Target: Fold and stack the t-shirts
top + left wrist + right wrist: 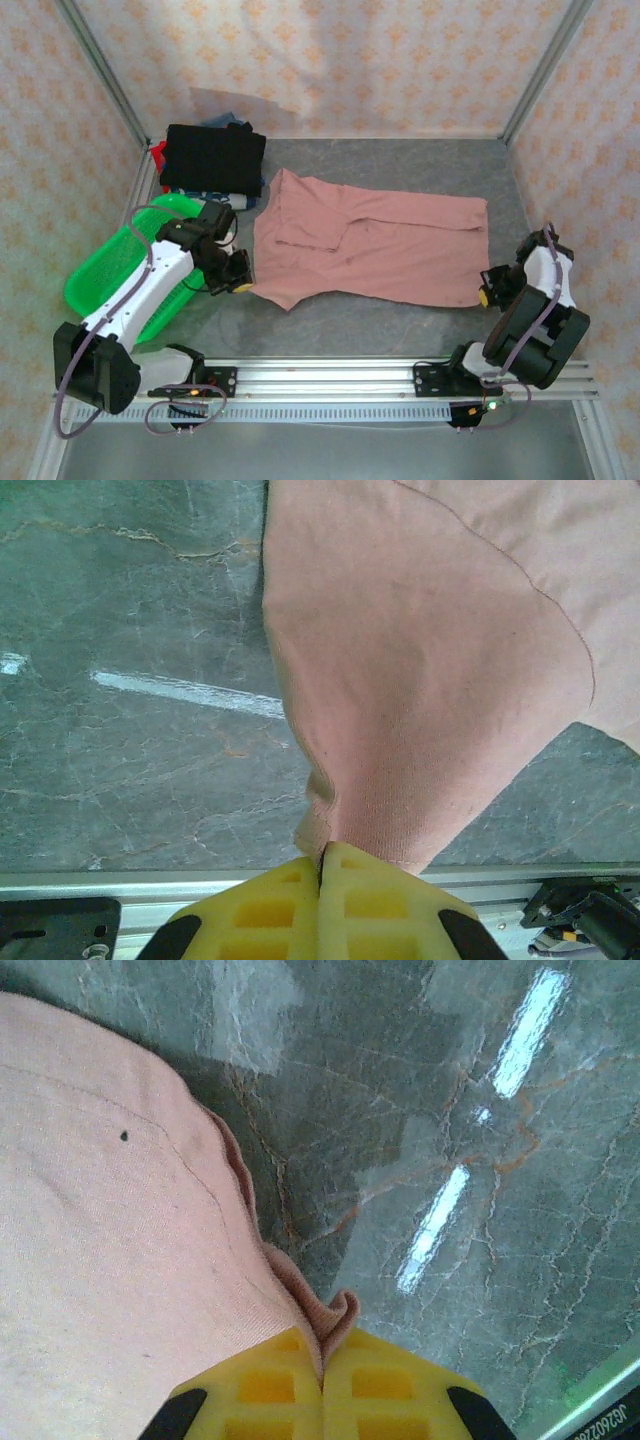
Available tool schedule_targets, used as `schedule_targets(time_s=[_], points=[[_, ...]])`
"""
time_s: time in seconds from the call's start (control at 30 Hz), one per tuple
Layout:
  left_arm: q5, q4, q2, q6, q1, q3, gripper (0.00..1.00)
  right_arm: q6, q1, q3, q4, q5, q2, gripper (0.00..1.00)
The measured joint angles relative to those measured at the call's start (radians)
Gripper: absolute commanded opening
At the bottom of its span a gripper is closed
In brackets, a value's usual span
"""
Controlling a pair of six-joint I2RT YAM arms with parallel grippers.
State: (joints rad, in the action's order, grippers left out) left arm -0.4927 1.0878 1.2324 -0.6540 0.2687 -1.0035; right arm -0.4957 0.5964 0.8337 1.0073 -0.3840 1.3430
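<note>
A dusty-pink t-shirt (370,245) lies spread across the middle of the grey table, one sleeve folded over its left part. My left gripper (241,280) is shut on the shirt's near-left corner; its yellow fingers (270,910) pinch the pink cloth (420,680). My right gripper (485,292) is shut on the near-right corner, and the yellow fingers (260,1390) clamp the bunched hem of the pink shirt (100,1260). A stack of folded shirts with a black one (213,158) on top sits at the back left, red (157,152) and blue edges peeking out.
A green mesh basket (105,275) sits at the left, partly under my left arm. An aluminium rail (330,375) runs along the near edge. Patterned walls close the back and sides. Bare grey table (400,170) lies behind the pink shirt.
</note>
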Motion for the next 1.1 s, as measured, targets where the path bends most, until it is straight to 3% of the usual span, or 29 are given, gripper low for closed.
schedule_targets(time_s=[0.23,0.63,1.1], points=[[0.029,-0.004,0.183,0.027,0.0,-0.213,0.0,0.004,0.0,0.036,0.002,-0.008,0.028,0.0],[0.087,0.0,0.552,0.198,0.0,-0.684,0.0,0.049,0.0,0.281,-0.012,-0.021,0.248,0.0],[0.15,0.067,0.796,0.333,0.0,-1.003,0.0,0.075,-0.057,0.421,-0.028,-0.035,0.411,0.0]])
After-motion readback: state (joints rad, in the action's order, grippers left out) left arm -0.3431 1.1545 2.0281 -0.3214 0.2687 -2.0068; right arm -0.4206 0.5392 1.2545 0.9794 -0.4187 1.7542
